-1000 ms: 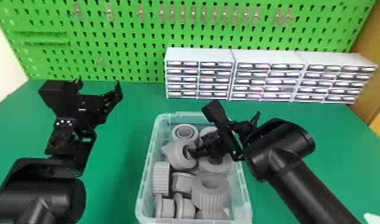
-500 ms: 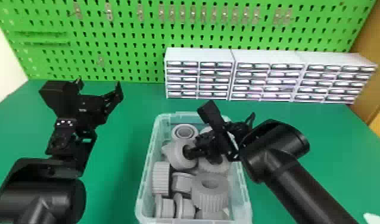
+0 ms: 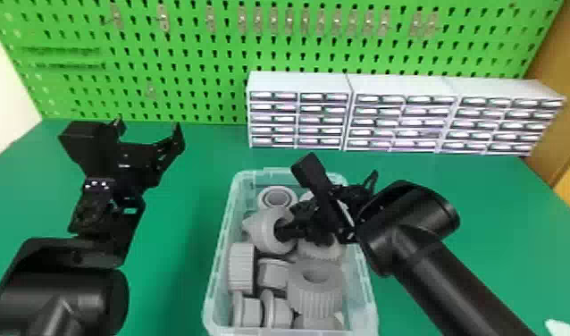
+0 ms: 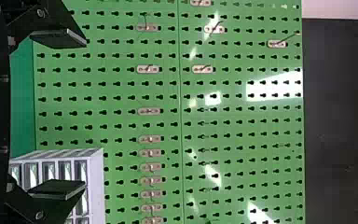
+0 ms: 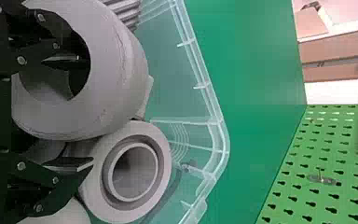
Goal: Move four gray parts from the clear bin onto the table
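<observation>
Since the gray part in the clear bin is hollow, right tool straddles its wall, one finger inside, one outside, parted, seemingly without firm hold. Left tool hangs wide open, empty, above the counter.

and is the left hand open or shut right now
Open: the left hand has its two fingers spread well apart, with nothing held between them.

- From head, looks forward, down.
- From left wrist, faces green pegboard.
- From right wrist, peers closely into clear bin, shared with head view.
</observation>
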`<state>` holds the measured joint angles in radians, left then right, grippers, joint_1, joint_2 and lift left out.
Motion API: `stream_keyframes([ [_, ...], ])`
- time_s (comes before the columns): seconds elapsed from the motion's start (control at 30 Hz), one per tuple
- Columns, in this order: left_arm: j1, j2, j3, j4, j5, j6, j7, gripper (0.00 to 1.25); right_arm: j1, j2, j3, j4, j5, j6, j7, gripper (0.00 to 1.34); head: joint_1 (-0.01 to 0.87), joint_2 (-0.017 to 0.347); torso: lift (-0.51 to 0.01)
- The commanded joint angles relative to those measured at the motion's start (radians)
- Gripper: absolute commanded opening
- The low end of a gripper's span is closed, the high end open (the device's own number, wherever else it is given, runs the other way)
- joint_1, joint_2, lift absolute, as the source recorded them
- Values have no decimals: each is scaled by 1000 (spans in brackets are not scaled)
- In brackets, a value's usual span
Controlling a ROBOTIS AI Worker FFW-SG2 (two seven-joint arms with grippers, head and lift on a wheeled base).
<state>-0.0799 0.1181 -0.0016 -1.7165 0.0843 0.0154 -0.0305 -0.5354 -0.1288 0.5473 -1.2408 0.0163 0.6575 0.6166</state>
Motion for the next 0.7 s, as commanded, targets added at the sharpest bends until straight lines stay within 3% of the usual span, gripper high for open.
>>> stream_keyframes([
  [0.0, 0, 0, 0, 0, 0, 0, 0, 1042, 0, 0, 3, 14, -7, -12, 0, 812, 678, 34, -50],
  [0.37, 0, 0, 0, 0, 0, 0, 0, 1042, -3, 0, 8, 20, -9, -22, 0, 753, 678, 34, -50],
  [0.43, 0, 0, 0, 0, 0, 0, 0, 1042, -5, 0, 13, 18, -7, -22, 0, 643, 678, 34, -50],
  [0.57, 0, 0, 0, 0, 0, 0, 0, 1040, -5, 2, 22, 6, 14, -4, -1, 244, 678, 34, -50],
  [0.67, 2, 0, 0, 0, 0, 0, 0, 1042, -3, 3, 25, -5, 22, -3, -1, 158, 678, 34, -50],
])
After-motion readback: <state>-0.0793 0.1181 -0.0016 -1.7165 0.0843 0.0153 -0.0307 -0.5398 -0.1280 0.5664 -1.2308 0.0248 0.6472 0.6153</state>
